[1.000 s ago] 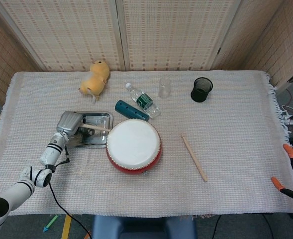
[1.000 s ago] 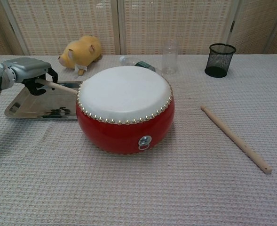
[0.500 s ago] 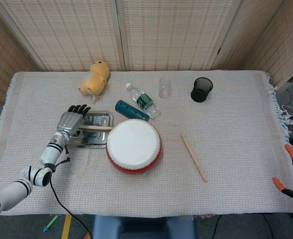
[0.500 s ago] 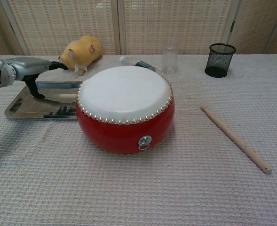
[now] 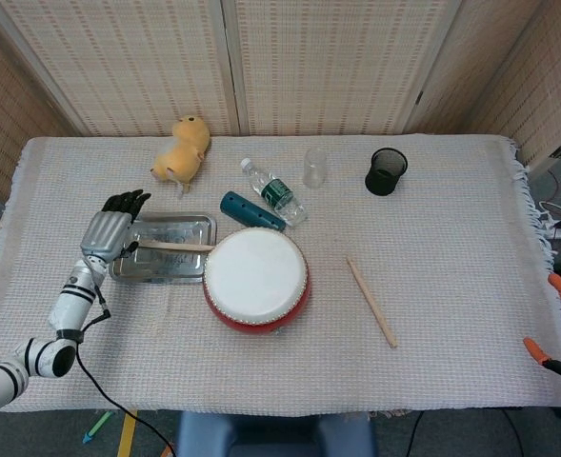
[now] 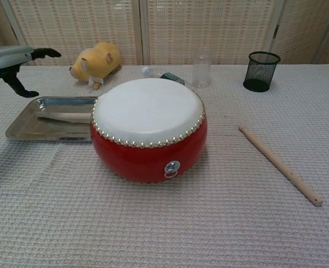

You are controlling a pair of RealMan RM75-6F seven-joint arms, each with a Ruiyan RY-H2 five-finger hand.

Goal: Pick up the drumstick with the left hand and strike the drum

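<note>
The red drum (image 5: 256,278) (image 6: 147,128) with its white skin stands at the table's middle. One wooden drumstick (image 5: 172,246) (image 6: 63,117) lies loose in the metal tray (image 5: 156,271) (image 6: 19,131) just left of the drum, its tip toward the drum. My left hand (image 5: 107,228) (image 6: 10,60) hovers over the tray's left end, fingers spread and holding nothing, a little apart from the stick. A second drumstick (image 5: 370,301) (image 6: 280,164) lies on the cloth to the right of the drum. My right hand shows at the right edge of the head view.
A yellow plush toy (image 5: 183,148) (image 6: 96,61) sits behind the tray. A water bottle (image 5: 272,190), a teal cylinder (image 5: 250,210), a clear cup (image 5: 314,167) (image 6: 201,67) and a black mesh pen cup (image 5: 386,171) (image 6: 262,71) stand behind the drum.
My left hand let go of the drumstick, opened its fingers and drew back to the left and upward. The stick now lies in the tray.
</note>
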